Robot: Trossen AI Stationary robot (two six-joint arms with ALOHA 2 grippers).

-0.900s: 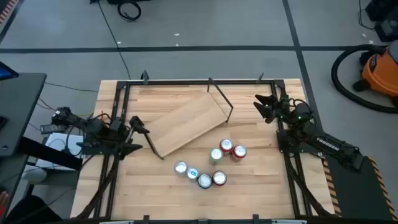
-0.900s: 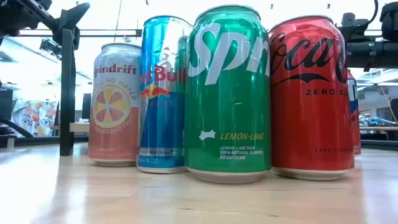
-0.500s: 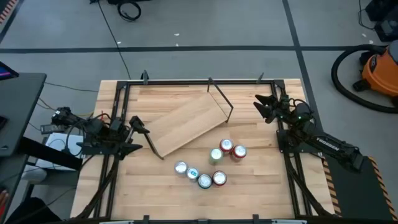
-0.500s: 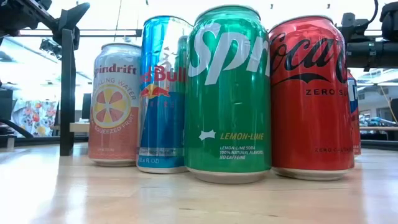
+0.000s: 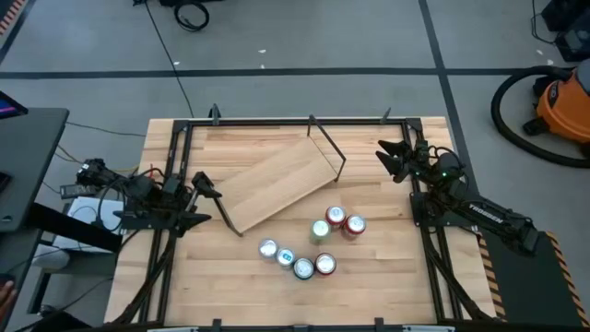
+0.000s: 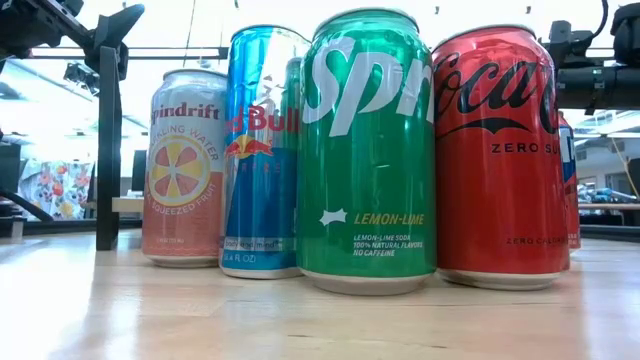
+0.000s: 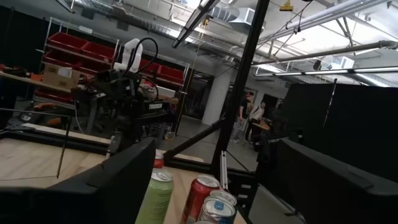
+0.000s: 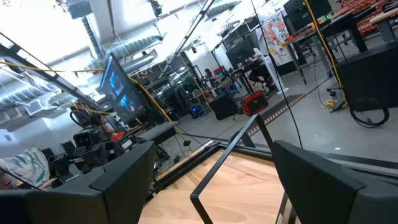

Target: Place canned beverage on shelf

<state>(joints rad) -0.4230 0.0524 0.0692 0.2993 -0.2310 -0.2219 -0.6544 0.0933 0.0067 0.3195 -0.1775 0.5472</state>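
Overhead, the shelf [image 5: 277, 183] lay slanted across the table's [image 5: 387, 295] far half, bare wood all round it. Seven cans [image 5: 309, 246] clustered toward the near edge. The left gripper [image 5: 205, 185], fingers apart, waited beside the shelf's left end; the right gripper [image 5: 392, 160], fingers also apart, stood clear of its other end.

Grey floor [image 5: 304, 37] crossed by dark tape lines, an orange shop vacuum [image 5: 564, 106] at the edge
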